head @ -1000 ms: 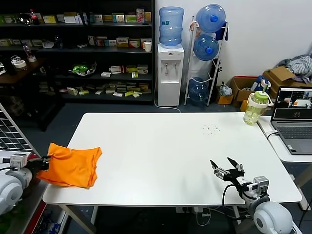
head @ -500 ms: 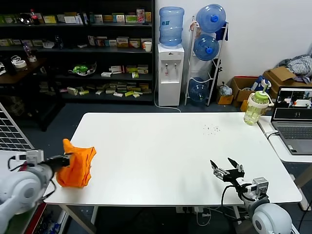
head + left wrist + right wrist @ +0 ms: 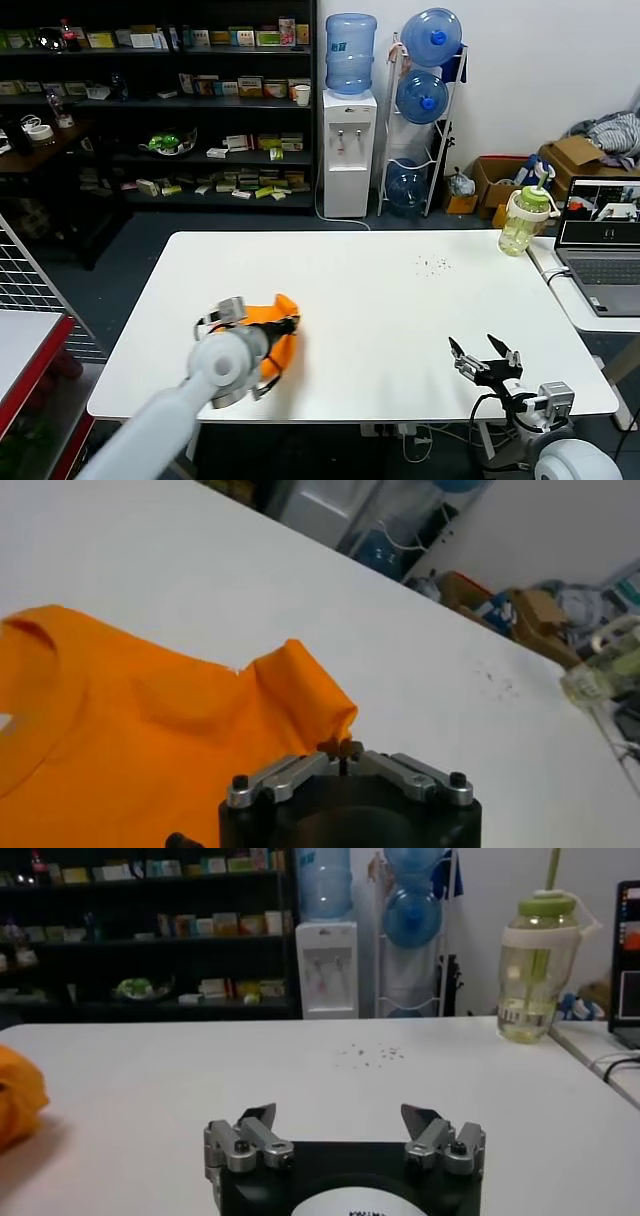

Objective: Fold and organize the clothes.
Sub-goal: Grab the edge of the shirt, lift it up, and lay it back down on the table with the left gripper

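Observation:
The orange T-shirt [image 3: 268,309] lies bunched on the white table [image 3: 360,290], left of the middle and near the front edge. My left arm reaches across it from the lower left and hides much of it. The left gripper [image 3: 290,322] is shut on a raised fold of the shirt's edge. In the left wrist view the fingertips [image 3: 342,748] pinch that orange fold, and the rest of the shirt [image 3: 140,740] spreads out behind with its round neck at one side. My right gripper [image 3: 483,352] hovers open near the front right of the table, its fingers [image 3: 340,1116] wide apart and empty.
A pale green drink bottle [image 3: 524,222] and an open laptop [image 3: 600,245] stand at the table's far right. Dark specks [image 3: 433,265] dot the tabletop. A red-framed cart [image 3: 35,345] stands to the left. Shelves and water bottles are behind.
My left arm has swept to the right, dragging the shirt from the table's left edge toward the middle, and the shirt has bunched up. The right gripper has shifted slightly right and stays open.

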You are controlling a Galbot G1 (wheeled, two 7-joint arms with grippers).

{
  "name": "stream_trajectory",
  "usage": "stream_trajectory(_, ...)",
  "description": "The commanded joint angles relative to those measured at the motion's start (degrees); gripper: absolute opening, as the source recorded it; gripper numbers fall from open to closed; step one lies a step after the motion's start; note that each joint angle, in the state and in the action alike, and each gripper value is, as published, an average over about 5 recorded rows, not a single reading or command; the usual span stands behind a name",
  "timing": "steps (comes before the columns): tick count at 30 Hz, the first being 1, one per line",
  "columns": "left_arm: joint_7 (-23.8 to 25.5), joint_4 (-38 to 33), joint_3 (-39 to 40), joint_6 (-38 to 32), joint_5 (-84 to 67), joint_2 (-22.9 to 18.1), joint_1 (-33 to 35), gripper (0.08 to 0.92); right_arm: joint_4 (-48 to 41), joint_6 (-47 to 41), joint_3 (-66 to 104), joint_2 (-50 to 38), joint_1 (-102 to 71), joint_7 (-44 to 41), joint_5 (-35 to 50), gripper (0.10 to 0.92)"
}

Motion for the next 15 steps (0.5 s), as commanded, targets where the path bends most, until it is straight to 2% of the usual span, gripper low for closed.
stream_trajectory(1,-4.4,14.6,12.0,-0.2,3.5,-20.6,-12.6,0.092,1.0,-0.1,2.7,0.8,-2.4,0.2,-0.4,0.823)
stream_trajectory(15,-2.9,18.2,12.1,-1.3,9.2,-24.7,-12.0,0.092,0.3,0.5,2.1,0.3,-1.3,-0.8,0.6,0.823)
